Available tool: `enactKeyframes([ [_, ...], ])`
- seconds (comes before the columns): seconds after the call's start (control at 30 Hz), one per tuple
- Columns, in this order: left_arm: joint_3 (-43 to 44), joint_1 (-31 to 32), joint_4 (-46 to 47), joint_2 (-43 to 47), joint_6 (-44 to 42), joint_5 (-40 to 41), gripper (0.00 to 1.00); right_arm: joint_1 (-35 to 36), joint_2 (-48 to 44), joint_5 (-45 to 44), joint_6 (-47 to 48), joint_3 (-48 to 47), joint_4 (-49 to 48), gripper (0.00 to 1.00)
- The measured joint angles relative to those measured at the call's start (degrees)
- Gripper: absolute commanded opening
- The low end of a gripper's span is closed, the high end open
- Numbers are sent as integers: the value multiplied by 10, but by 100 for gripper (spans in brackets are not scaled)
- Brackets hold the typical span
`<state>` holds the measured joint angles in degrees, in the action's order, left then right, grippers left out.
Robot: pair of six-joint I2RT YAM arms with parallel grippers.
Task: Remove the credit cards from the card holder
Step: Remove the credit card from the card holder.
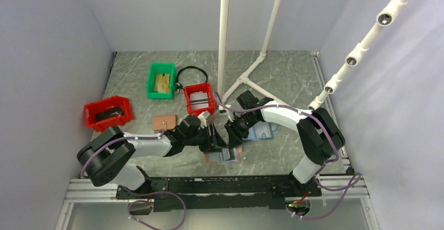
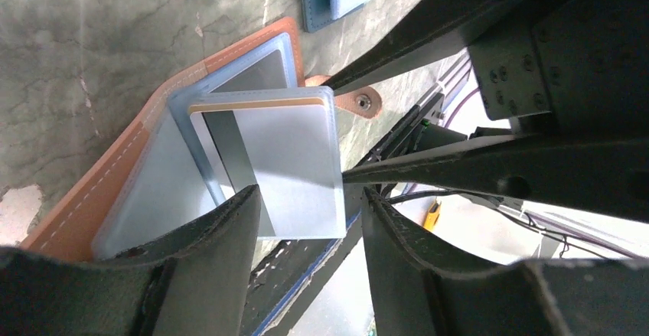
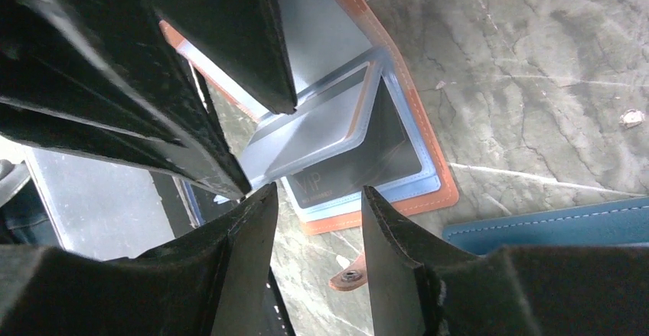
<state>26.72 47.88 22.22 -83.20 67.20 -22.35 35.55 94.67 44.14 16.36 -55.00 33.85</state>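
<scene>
- My left tool [image 2: 310,198] sits at the lower centre of its wrist view with its two fingers well apart. I see nothing clamped between them.
- A pale inner leaf of the card [image 2: 295,164] holder stands raised. Its lower edge reaches into the gap of the left tool, and the finger on the frame's left covers one corner. I cannot tell whether that finger touches the leaf.
- My right tool [image 3: 320,194] is at the lower centre of its wrist view, jaws parted with only tabletop and the holder's edge behind the gap. It holds nothing.
- The card holder [image 1: 222,156] lies open on the tabletop [image 1: 293,78] at the lower centre of the overhead view. It is just ahead of the arm bases, with both tools close over it.
- In the right wrist view a dark card [image 3: 337,179] marked "VIP" sits in a sleeve at mid-frame. The snap tab [image 3: 348,275] lies below it.
- A blue bifold holder [image 1: 260,133] lies just to the right of the brown one in the overhead view.
- At the upper left of the overhead view I see two red bins [image 1: 108,113] and a green bin [image 1: 161,80].
</scene>
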Motion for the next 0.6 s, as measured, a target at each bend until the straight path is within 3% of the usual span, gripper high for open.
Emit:
enactKeyframes([
  [0.43,-7,0,-73,103,-14,63,51,-26,-28,-38,-7,0,-7,47],
  [0.5,-12,0,-73,100,-16,64,47,-26,-40,-34,-7,0,-10,45],
  [0.6,-14,0,-70,82,-16,66,39,-24,-43,-13,-7,0,-14,34],
])
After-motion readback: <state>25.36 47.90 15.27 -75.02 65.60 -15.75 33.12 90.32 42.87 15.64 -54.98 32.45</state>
